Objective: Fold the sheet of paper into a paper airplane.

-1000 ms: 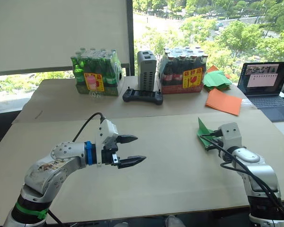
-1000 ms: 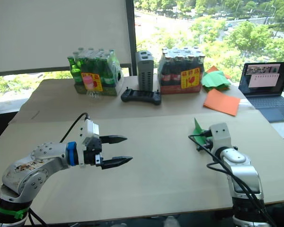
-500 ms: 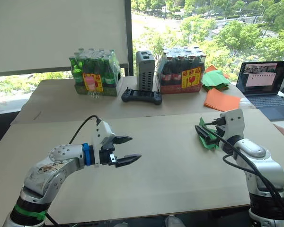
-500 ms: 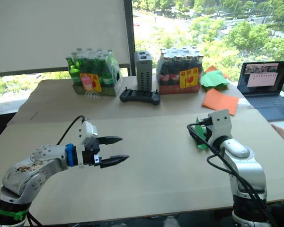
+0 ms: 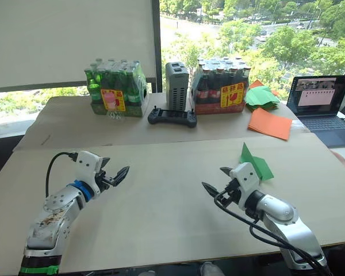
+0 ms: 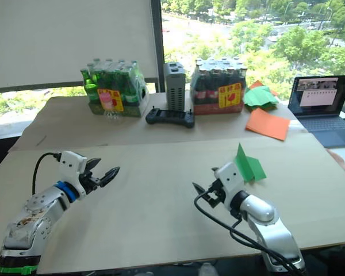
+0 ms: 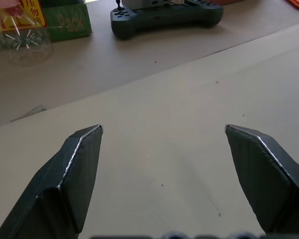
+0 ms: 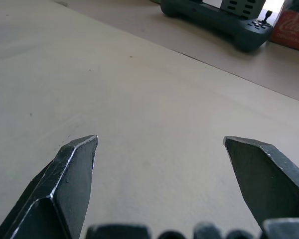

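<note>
Since a second ago we log these changes: the right gripper (image 5: pixel 217 179) has let go of the paper airplane (image 5: pixel 254 163) and drawn back toward the robot and toward the table's middle; the left gripper (image 5: pixel 117 174) has pulled back to the left.

Item 1, paper airplane: bright green, resting free on the near table (image 5: pixel 161 218) on its right side, one triangular wing standing upright. We see it just beyond the right wrist, touched by neither gripper.

Item 2, right gripper: empty, its two black fingers spread wide above bare tabletop, as the right wrist view confirms with both fingertips (image 8: pixel 74 159) far apart.

Item 3, left gripper: empty, fingers likewise parted wide over bare table, well apart from the airplane.

Item 4, far table: a pack of green bottles (image 5: pixel 115 89) on the left, a grey upright box (image 5: pixel 177 85) in the middle with a black game controller (image 5: pixel 172 117) lying in front of it, and a pack of dark bottles (image 5: pixel 221 85) to its right.

Item 5: a green paper stack (image 5: pixel 263 96) and orange sheets (image 5: pixel 269 123) lying right of the dark bottles.

Item 6: an open laptop (image 5: pixel 322 103) at the far right edge.
</note>
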Robot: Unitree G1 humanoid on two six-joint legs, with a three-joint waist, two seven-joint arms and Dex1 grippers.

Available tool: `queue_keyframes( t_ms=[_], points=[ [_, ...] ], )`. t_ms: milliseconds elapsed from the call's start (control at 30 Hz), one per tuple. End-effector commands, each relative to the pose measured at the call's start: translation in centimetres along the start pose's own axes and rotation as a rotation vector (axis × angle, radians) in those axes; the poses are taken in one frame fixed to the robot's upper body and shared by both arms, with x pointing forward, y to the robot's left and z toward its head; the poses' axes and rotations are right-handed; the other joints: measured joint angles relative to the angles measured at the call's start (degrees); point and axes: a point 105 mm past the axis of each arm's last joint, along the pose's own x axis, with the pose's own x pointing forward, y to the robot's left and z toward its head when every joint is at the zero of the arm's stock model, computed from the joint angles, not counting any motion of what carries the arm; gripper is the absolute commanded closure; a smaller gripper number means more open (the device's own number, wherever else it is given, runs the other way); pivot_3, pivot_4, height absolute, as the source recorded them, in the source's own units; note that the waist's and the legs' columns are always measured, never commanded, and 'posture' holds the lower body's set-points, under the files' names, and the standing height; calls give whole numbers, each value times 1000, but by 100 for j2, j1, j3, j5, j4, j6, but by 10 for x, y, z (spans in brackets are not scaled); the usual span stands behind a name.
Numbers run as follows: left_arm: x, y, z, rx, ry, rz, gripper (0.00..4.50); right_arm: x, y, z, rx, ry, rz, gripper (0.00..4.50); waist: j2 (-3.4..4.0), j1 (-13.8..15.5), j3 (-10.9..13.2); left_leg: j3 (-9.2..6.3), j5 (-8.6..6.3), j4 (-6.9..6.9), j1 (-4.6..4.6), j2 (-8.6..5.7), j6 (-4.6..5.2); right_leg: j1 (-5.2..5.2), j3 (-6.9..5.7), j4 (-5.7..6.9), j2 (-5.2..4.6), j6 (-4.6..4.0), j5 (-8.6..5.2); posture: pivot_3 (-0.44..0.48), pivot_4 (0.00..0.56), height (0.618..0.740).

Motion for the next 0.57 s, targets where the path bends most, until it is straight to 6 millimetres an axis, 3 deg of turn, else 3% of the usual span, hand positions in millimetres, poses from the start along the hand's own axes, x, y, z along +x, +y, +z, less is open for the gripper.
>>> queue_keyframes(
  t_ms=[33, 567],
  points=[
    [-3, -2, 16, 24, -62, 0, 349, 1, -4, 15, -30, -65, -8, 41, 0, 3, 0, 1, 0, 0, 0, 0, 0, 0, 1, 0, 0, 0, 0, 0, 150, 711],
    [-4, -4, 18, -14, -82, -16, 349, 4, -7, 15, -37, -64, -2, 41, 0, 0, 0, 2, -2, 0, 0, 0, 4, 0, 1, 1, 0, 0, 0, 0, 150, 711]
  ],
)
